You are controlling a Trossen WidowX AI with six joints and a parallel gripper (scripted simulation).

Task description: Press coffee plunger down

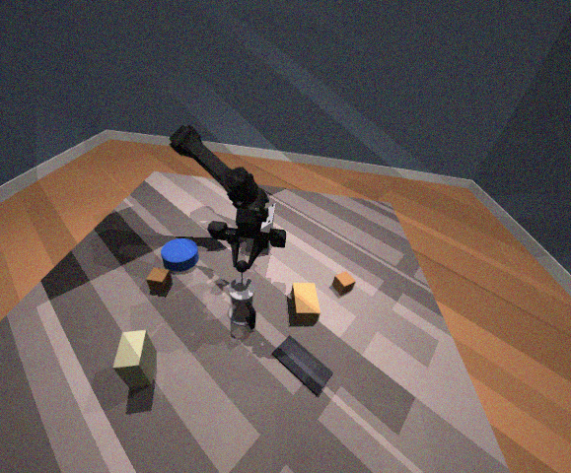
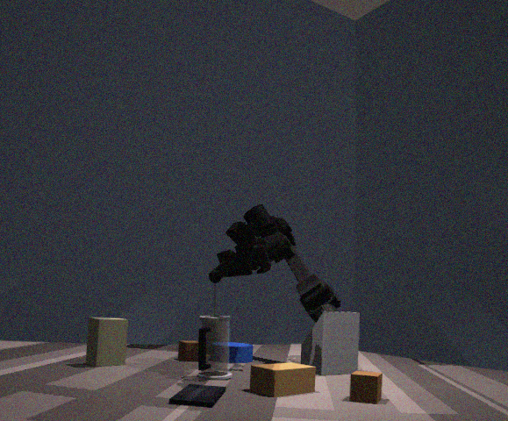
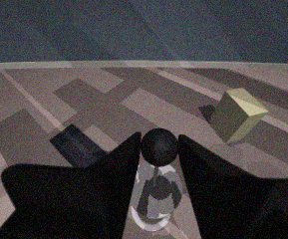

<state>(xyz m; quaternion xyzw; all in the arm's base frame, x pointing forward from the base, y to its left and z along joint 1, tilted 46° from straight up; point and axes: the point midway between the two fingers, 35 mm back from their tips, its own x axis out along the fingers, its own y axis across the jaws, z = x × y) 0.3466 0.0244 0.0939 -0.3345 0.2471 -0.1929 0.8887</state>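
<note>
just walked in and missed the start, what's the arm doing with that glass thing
The arm's gripper is shut on the black ball knob at the top of a French press plunger. The thin rod still shows above the glass press, so the plunger is only partly pushed down. The press stands upright on the striped mat, among a blue disc, some blocks and a dark flat slab. The pressing itself is already under way.

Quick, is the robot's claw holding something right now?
Gripper: closed on the round black knob at the top of the glass coffee press's plunger.
</note>
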